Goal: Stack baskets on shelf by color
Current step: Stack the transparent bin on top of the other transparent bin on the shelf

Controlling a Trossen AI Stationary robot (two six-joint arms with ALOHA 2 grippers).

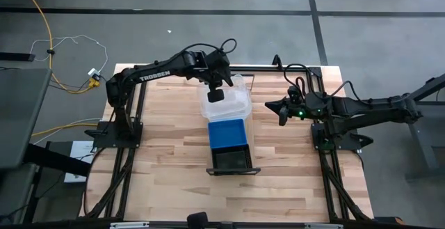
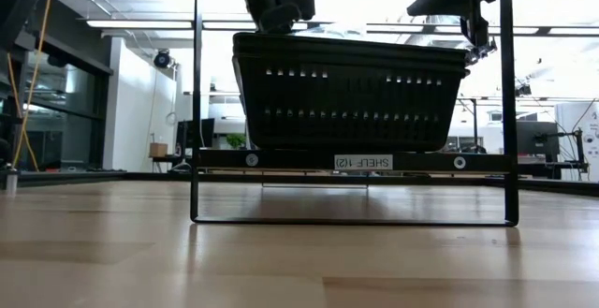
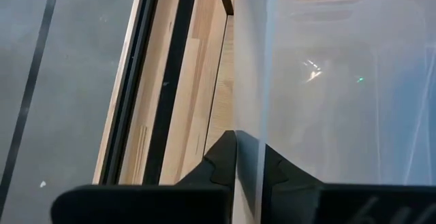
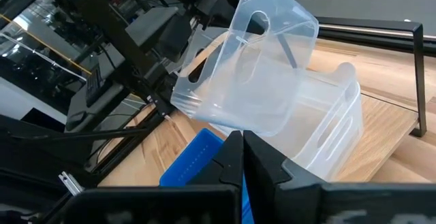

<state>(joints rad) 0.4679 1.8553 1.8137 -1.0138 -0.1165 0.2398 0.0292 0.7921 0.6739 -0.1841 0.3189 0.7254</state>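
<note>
**Left gripper holds a clear basket tilted over the clear stack on the shelf**

Wooden tabletop (image 1: pixel 167 152) carries the shelf (image 1: pixel 245 171), a narrow framed board running from 12 toward 6 o'clock at table centre. In the low view the shelf's dark frame stands on the table with a label on its front rail.

Baskets on the shelf, from 6 to 12 o'clock: black basket (image 1: pixel 231 159) at the near end, blue basket (image 1: pixel 227 132) touching it at its 12 o'clock side, then a clear basket (image 1: pixel 240 107) seated at the far end.

A second clear basket, the lifted clear basket (image 4: pixel 255 67), hangs tilted above the seated one, its lower corner down inside the seated one's rim; whether they touch cannot be told.

Left gripper (image 1: pixel 216 94) is above the clear baskets, at 12 o'clock of the blue one. Its fingers (image 3: pixel 218 166) are clamped on the thin wall of the lifted clear basket.

Right gripper (image 1: pixel 281 109) waits at 3 o'clock of the clear stack, well apart from it, fingers (image 4: pixel 228 159) closed together on nothing.
</note>
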